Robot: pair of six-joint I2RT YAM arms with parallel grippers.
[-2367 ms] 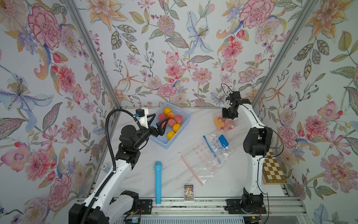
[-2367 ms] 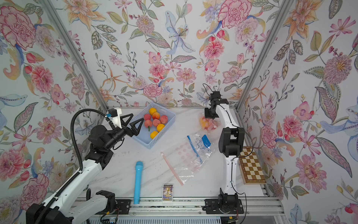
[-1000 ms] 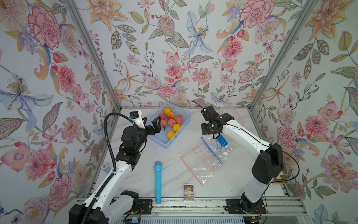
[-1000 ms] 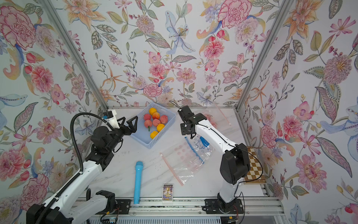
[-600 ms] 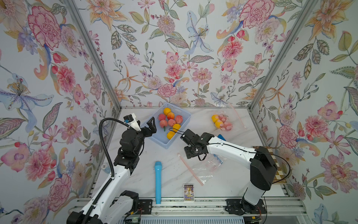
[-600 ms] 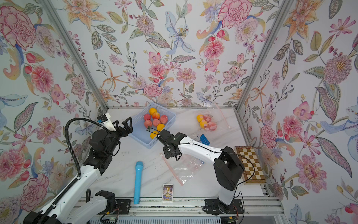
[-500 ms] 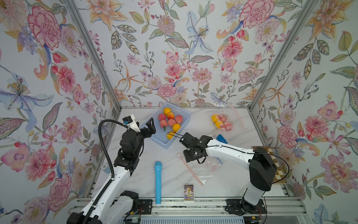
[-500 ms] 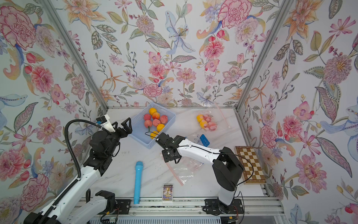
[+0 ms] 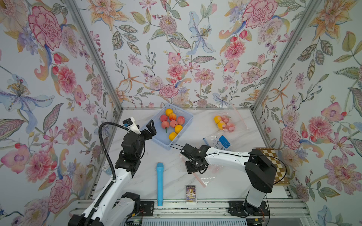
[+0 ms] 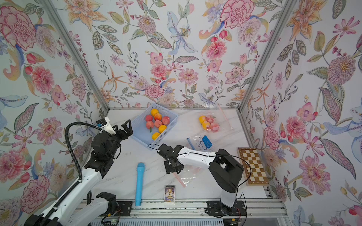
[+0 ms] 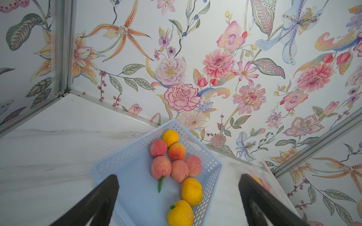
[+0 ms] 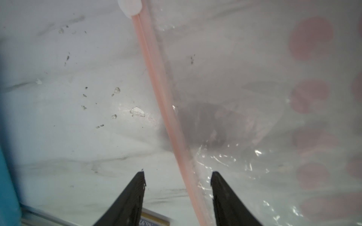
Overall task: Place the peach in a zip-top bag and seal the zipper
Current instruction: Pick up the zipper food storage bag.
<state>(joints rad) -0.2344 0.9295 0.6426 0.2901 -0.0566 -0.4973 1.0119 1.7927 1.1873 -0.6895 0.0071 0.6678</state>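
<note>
Marble tabletop [image 9: 195,125], right hand [image 12: 177,174] shifted, now astride zip-top bag [image 12: 254,97]

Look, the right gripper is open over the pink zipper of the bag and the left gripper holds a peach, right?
No. The left gripper holds nothing: the left wrist view shows it open, with the peaches lying in the basket. The right gripper is open over the pink zipper of the bag.

Soft, even light fills both top views, shadows faint; at five o'clock the zip-top bag [image 9: 209,176] glints, and its right wrist close-up is blurred.
</note>
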